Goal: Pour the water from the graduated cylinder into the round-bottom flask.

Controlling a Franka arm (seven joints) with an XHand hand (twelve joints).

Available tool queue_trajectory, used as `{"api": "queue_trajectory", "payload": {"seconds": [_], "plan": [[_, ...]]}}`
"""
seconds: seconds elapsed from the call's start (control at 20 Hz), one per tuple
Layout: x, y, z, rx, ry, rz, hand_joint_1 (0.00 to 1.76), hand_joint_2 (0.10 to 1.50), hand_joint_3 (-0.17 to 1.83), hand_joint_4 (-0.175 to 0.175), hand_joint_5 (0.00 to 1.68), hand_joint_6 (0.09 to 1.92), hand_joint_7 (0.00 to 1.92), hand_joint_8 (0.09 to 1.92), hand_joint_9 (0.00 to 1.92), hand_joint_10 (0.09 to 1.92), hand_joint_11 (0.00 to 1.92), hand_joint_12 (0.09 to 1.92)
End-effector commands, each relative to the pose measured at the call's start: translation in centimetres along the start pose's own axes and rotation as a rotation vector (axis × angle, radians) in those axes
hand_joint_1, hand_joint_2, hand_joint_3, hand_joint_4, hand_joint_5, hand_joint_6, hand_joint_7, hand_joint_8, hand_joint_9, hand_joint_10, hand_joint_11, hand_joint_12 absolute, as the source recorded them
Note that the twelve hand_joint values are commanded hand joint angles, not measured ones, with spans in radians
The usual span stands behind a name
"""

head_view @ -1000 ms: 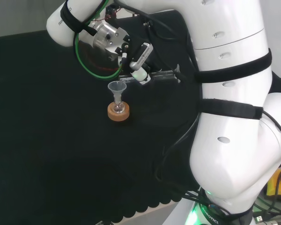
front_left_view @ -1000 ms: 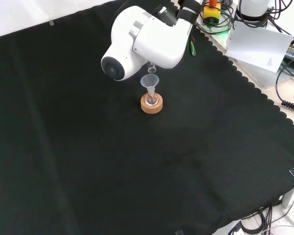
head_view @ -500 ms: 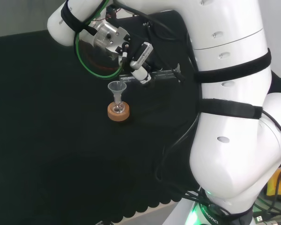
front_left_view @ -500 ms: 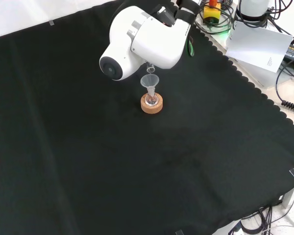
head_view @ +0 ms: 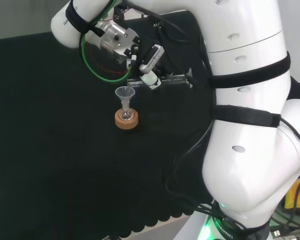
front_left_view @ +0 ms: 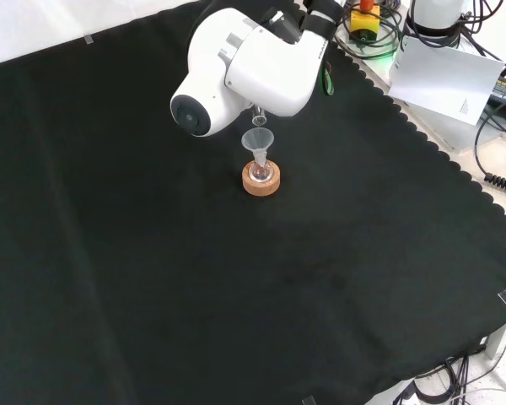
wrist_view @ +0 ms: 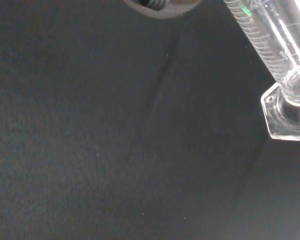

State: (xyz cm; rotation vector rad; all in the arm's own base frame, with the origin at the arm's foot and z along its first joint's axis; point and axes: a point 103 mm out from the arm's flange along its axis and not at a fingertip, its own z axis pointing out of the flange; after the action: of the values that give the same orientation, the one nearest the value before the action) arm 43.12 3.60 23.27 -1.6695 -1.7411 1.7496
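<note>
Meanwhile the graduated cylinder (wrist_view: 277, 45) has tilted slightly further over the funnel (head_view: 125, 93).

A robotics lab: a white arm (head_view: 245, 100) works over a tabletop (front_left_view: 152, 278) draped in black cloth, with glassware, a flask (front_left_view: 261, 175) on a cork ring (front_left_view: 261, 181), and loose cables (front_left_view: 497, 126) at the edge.

I work over a big black cloth (front_left_view: 152, 278) with a wavy edge; a white sheet of paper (front_left_view: 443, 78) lies beside it.

Tilted clear graduated cylinder (wrist_view: 277, 60) above funnel-topped flask (head_view: 126, 116).
</note>
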Motion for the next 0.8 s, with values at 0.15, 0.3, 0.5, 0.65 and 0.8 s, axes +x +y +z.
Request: {"api": "queue_trajectory", "payload": {"seconds": [0.15, 0.3, 0.5, 0.65, 0.8], "plan": [[-0.8, 0.1, 0.7, -0.126, 0.048, -0.047, 1.28, 1.06, 0.0, -0.175, 1.07, 0.86, 1.11, 0.83, 1.5, 0.09, 1.21, 0.7], [-1.7, 0.3, 1.5, -0.199, 0.103, -0.077, 1.28, 1.06, 0.0, -0.175, 1.07, 0.86, 1.11, 0.83, 1.49, 0.09, 1.21, 0.7], [-3.0, 0.8, 2.7, -0.318, 0.184, -0.121, 1.28, 1.06, 0.0, -0.175, 1.07, 0.86, 1.11, 0.83, 1.49, 0.09, 1.2, 0.7], [-4.0, 1.1, 3.5, -0.416, 0.269, -0.172, 1.28, 1.06, 0.0, -0.175, 1.07, 0.86, 1.11, 0.83, 1.48, 0.09, 1.2, 0.7], [-5.0, 1.6, 4.3, -0.514, 0.386, -0.232, 1.28, 1.07, 0.0, -0.175, 1.07, 0.86, 1.11, 0.83, 1.48, 0.09, 1.2, 0.7]]}}
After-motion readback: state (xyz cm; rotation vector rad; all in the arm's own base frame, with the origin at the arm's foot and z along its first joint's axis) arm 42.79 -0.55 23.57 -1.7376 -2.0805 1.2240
